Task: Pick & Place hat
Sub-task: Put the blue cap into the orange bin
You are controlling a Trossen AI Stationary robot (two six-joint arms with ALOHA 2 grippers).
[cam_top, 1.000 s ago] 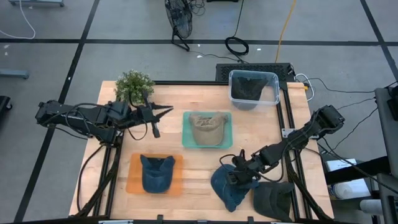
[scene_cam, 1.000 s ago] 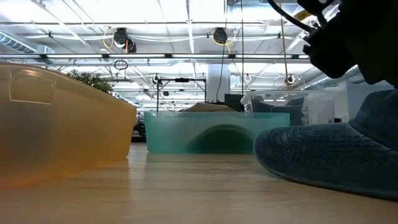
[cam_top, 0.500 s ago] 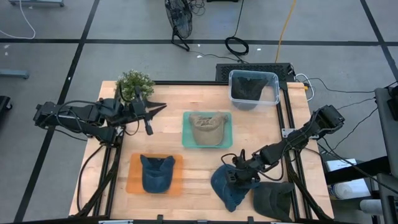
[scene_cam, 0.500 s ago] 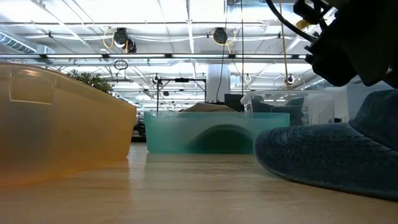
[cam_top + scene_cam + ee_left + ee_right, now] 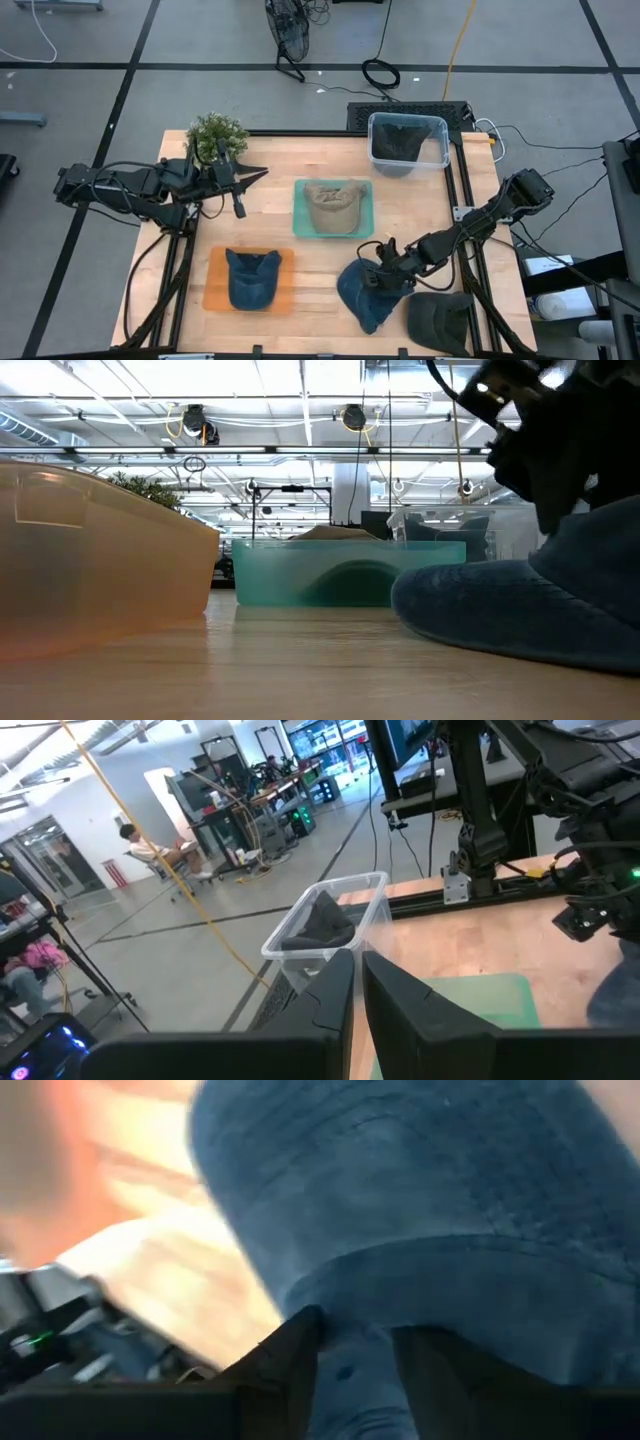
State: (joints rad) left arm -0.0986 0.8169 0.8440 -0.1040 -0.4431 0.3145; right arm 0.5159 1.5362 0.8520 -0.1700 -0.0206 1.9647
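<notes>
Denim cap [image 5: 360, 293] lies on the tabletop [image 5: 420, 215] beside the green tray [image 5: 300, 225]. Right claw [image 5: 383, 276] is closing on its fabric with both fingers. Left claw [image 5: 238, 190], closed and empty, hovers beside the plant [image 5: 215, 135].

Right gripper [image 5: 383, 277] tips buried in blue hat [image 5: 362, 292] fabric, high view; grip can't be confirmed. Right wrist view: fingers [image 5: 283, 1363] pressed into the cloth, hat overruns the frame, bkgd blurred. Low view: same hat cut off at right edge, gripper body cut by top right corner. Orange tray [image 5: 90, 560] cut at left edge, contents hidden behind wall. Hat in green tray [image 5: 330, 572] shows as a dark arc through the wall, its tan crown above the rim. Clear bin [image 5: 407, 143] contents: dark cloth, type unclear. Dark hat [image 5: 440, 322] partly cut by bottom edge, high view.
</notes>
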